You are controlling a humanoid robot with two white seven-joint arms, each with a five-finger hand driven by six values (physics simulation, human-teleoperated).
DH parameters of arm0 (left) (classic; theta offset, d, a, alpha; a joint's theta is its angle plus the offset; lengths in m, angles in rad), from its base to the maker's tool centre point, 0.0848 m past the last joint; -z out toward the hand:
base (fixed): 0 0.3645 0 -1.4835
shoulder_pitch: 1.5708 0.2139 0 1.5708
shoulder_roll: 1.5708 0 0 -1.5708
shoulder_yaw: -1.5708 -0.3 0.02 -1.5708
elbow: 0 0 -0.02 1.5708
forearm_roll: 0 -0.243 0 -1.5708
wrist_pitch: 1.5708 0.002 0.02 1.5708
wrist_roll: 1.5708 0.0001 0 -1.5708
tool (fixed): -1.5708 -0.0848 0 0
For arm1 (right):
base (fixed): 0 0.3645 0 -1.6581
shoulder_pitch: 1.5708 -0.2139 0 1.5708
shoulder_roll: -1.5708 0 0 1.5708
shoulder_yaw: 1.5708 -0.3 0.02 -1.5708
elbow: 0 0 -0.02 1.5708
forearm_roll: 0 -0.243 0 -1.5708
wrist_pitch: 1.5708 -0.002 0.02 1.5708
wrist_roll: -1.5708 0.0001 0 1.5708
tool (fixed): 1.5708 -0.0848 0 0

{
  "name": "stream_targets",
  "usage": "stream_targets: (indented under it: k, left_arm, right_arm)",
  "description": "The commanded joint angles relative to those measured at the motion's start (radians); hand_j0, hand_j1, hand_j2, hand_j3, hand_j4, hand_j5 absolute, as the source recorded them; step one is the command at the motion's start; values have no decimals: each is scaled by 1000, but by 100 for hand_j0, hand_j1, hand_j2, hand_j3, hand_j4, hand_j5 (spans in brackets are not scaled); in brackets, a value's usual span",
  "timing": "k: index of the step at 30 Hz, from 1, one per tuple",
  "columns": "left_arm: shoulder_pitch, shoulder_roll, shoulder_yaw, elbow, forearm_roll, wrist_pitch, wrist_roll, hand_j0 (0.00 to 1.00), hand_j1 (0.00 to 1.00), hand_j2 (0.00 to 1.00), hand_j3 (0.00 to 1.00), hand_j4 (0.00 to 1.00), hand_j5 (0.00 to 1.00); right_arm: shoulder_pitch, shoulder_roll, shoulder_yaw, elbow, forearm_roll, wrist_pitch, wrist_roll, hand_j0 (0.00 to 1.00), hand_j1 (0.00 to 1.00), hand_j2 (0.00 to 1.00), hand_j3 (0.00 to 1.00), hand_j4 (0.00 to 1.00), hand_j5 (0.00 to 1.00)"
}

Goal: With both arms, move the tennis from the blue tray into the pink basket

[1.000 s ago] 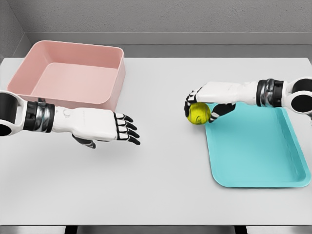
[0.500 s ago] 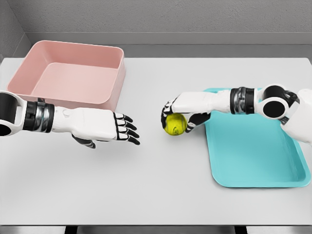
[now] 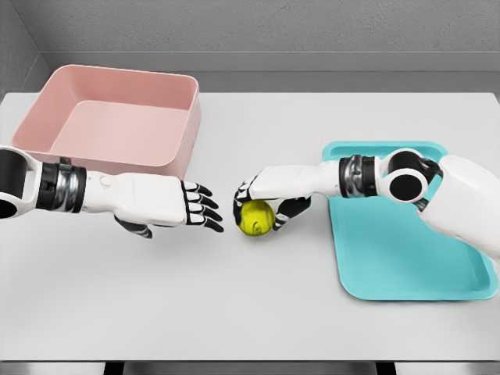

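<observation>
Presently we find the right robot hand [image 3: 262, 201] grasping the tennis ball [image 3: 256, 217] above the bench [image 3: 273, 297], between blue tray [image 3: 406, 258] and pink basket [image 3: 117, 125]. The left robot hand [image 3: 176, 203] hovers nearby, fingers extended, holding nothing.

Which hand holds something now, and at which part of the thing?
The right hand grips the yellow-green tennis ball from above, fingers around its top and sides. The left hand holds nothing.
</observation>
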Motion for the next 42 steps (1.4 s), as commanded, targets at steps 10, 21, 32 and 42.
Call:
stream_targets:
  k: [10,21,32,42]
  left_arm:
    - [-2,1,2,0,7,2,0,100,100,100,100,100,100]
    - [-2,24,8,0,8,2,0,100,100,100,100,100,100]
    - [-3,-116,-7,0,114,2,5,100,100,100,100,100,100]
    - [-106,-306,-66,160,191,2,-97,100,100,100,100,100,100]
  right_arm:
    - [-3,0,-3,22,-6,13,-2,100,100,100,100,100,100]
    - [-109,-67,-11,16,-7,8,20,100,100,100,100,100,100]
    - [-133,-193,-43,65,-6,-1,-184,100,100,100,100,100,100]
    - [-132,-231,-63,159,-6,4,-178,100,100,100,100,100,100]
